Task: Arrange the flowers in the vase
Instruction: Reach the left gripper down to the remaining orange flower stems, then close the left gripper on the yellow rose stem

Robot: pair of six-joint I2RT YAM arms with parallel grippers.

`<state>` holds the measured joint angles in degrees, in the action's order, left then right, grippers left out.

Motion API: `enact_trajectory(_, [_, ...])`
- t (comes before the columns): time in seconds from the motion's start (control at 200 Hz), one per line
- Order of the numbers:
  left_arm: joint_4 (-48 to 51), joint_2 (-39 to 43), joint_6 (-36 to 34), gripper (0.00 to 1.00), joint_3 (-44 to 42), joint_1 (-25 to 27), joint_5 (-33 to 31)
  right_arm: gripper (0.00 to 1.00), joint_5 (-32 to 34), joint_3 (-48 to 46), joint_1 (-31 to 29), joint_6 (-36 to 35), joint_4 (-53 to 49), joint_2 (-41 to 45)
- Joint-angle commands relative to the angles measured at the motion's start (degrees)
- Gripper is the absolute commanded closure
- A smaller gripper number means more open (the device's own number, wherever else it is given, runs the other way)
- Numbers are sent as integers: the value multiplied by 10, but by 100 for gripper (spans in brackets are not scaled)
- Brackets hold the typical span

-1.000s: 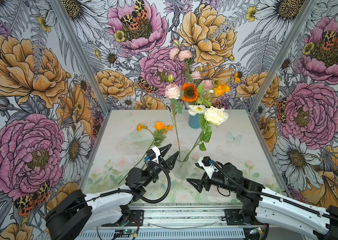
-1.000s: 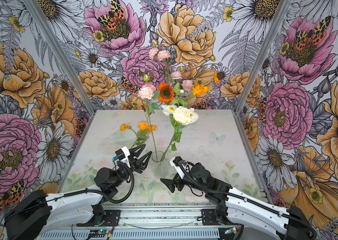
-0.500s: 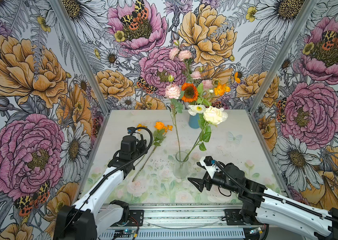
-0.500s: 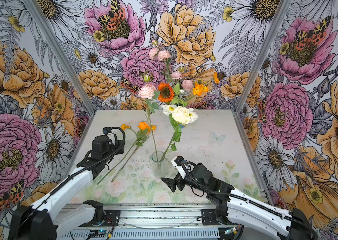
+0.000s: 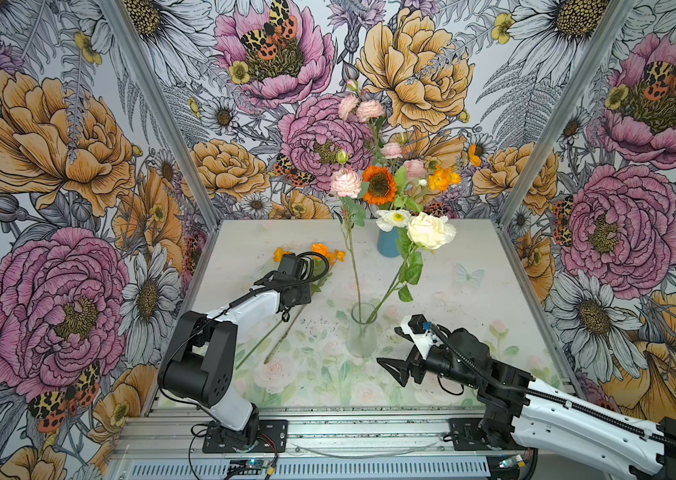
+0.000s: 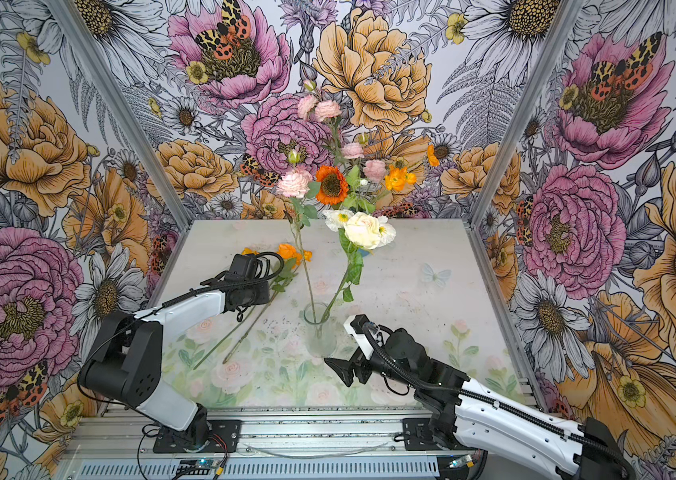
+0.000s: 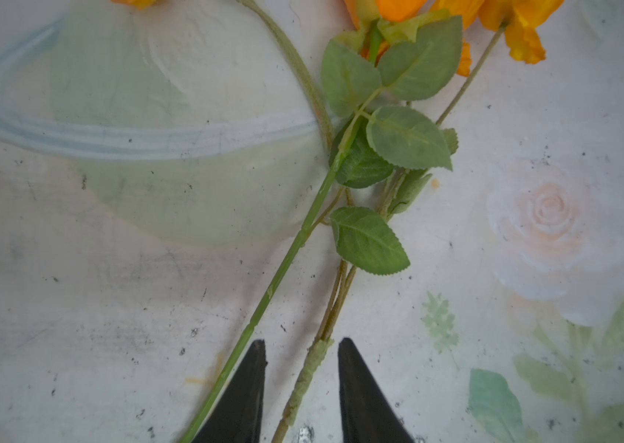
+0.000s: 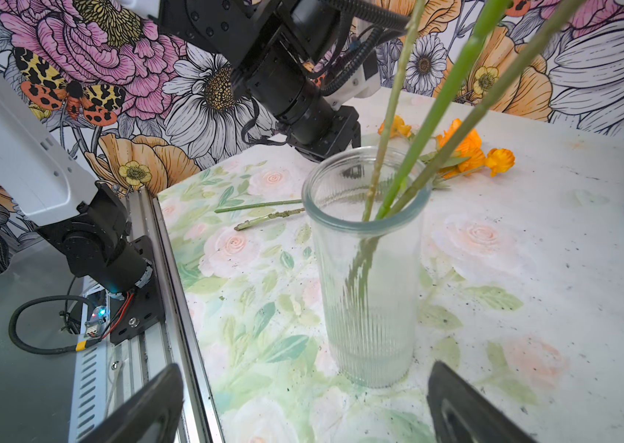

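On the left, the left fingers (image 7: 255, 368) point down at the bench (image 5: 473, 270), narrowly parted. They stand on either side of a rough wrapped stem (image 7: 316, 356) without pinching it, so nothing is held yet. That stem runs straight away from the fingers, across the gap between them, so a plain squeeze should catch it. Its orange heads (image 5: 322, 249) lie toward the back wall and its cut end toward the front rail. A smooth green stem (image 7: 287, 261) lies just outside one finger, close enough to be dragged along. Leaves (image 7: 370, 239) crowd the stems further up, clear of the fingers.

In the middle stands the glass vase (image 5: 363, 332), upright, near the lying flowers. The right wrist view shows three stems leaning in it, which leaves only part of the mouth free. The left arm is much the nearer to the lying flowers. A blue vase (image 5: 386, 245) with more blooms stands at the back, well apart.

On the right, the right fingers (image 8: 456, 406) are spread wide and empty. They are held high near the glass vase without touching it.
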<state>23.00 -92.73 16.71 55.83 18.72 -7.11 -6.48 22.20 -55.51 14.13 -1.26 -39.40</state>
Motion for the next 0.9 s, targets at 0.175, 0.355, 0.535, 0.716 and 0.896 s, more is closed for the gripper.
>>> enact_trajectory(0.175, [35,-49,-31,70,23,-7,-28,0,-6,1,1,-5,0,10])
enact_trajectory(0.355, [35,-61,-30,66,32,-14,-22,1,-7,3,1,-4,0,10])
enact_trajectory(0.535, [48,-84,-30,62,52,-20,-18,0,-8,3,1,-4,0,10])
enact_trajectory(0.716, [71,-126,-26,63,79,-25,-11,1,-9,4,1,-2,-1,12])
enact_trajectory(0.896, [77,-159,-19,68,93,-28,3,1,-8,-1,1,-1,-5,21])
